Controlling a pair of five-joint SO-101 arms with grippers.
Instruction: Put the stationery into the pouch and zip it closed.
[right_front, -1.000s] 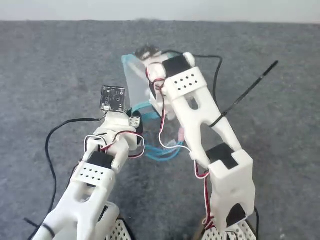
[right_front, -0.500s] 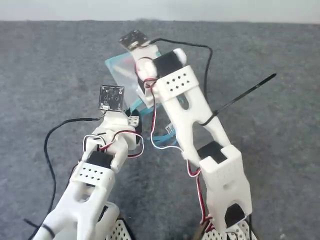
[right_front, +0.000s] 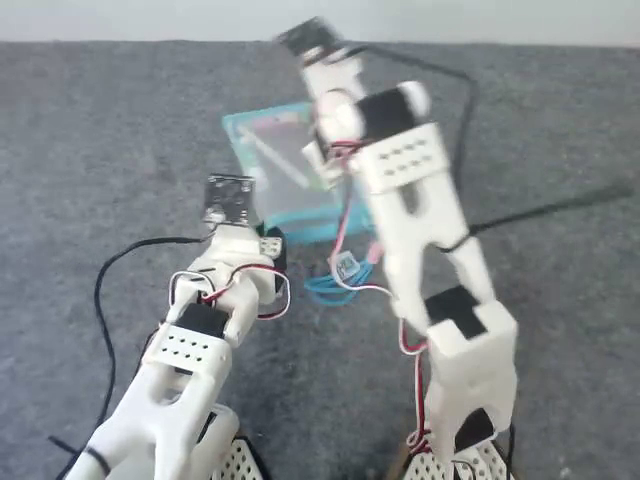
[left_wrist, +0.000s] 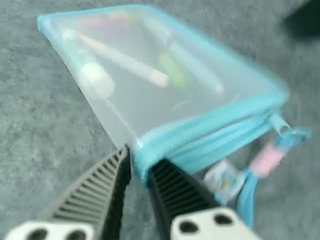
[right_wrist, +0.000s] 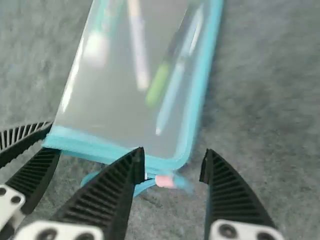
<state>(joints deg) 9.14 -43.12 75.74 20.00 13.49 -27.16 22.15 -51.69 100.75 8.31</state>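
In the high view, the pouch (right_front: 285, 170) is seen lying flat on the grey table (right_front: 100, 130), its clear face turned up. The left gripper (right_front: 268, 243) is set at the pouch's near corner. The right arm (right_front: 410, 190) is stretched above the pouch's right side. A blue strap (right_front: 325, 288) is looped on the table just beside the pouch's near edge.

In the left wrist view, the left gripper (left_wrist: 139, 159) is shown pinched together on the blue-trimmed corner of the pouch (left_wrist: 165, 100). Pens (left_wrist: 120, 60) are visible through the clear wall, all inside. A pink pull (left_wrist: 265, 157) and a small tag (left_wrist: 225, 180) are seen hanging at the far end of the zip edge, next to the blue strap (left_wrist: 247, 200). Whether the zip is fully drawn cannot be told.

In the right wrist view, the right gripper (right_wrist: 172, 160) is held with its jaws apart, astride the pouch's (right_wrist: 125, 100) corner, and the pink pull (right_wrist: 165, 181) lies between them, touched by neither. The pens (right_wrist: 159, 82) are seen inside. The left gripper (right_wrist: 30, 145) is shown clamped on the neighbouring corner.
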